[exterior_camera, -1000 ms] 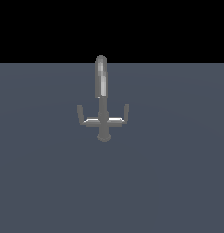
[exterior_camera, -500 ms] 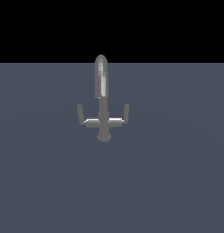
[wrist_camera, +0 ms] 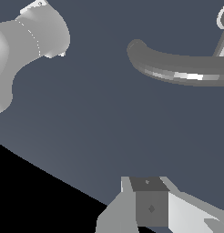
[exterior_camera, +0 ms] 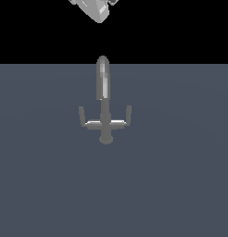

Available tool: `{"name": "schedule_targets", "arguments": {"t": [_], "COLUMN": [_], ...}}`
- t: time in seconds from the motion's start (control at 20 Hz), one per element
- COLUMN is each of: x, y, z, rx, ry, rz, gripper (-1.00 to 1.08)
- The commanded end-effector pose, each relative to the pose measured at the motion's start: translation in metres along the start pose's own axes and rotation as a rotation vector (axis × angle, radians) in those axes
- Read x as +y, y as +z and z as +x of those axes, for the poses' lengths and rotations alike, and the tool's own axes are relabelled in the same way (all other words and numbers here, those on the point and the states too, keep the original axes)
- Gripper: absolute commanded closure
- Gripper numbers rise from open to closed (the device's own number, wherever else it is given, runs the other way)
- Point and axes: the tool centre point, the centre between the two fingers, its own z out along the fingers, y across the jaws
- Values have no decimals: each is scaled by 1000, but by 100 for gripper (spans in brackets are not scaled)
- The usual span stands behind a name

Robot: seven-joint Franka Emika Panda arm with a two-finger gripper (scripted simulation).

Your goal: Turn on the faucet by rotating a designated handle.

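Hand (exterior_camera: 95, 8) newly in at top, grip state unclear, handle (exterior_camera: 82, 115) well below.

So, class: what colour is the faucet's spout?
Grey metal spout, seen best in the exterior view.

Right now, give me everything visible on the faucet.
The faucet is a small grey metal-looking fixture standing upright on the flat grey surface, near the middle of the exterior view. A tall round-tipped spout rises from a thin stem above a round base. A crossbar carries two upturned end pegs; the handle is its half on the exterior view's left. Nothing touches it.
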Motion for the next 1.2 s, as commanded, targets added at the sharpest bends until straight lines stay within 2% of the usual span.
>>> {"name": "schedule_targets", "arguments": {"t": [0.0,0.55,1.15], "x": [10,56,104], "y": [0,-1,0], "z": [4,29,65], "rx": [-40,-197,-346], "ry": [-81,-427,-795], "rz": [10,71,170], "gripper": [108,108,108]}}
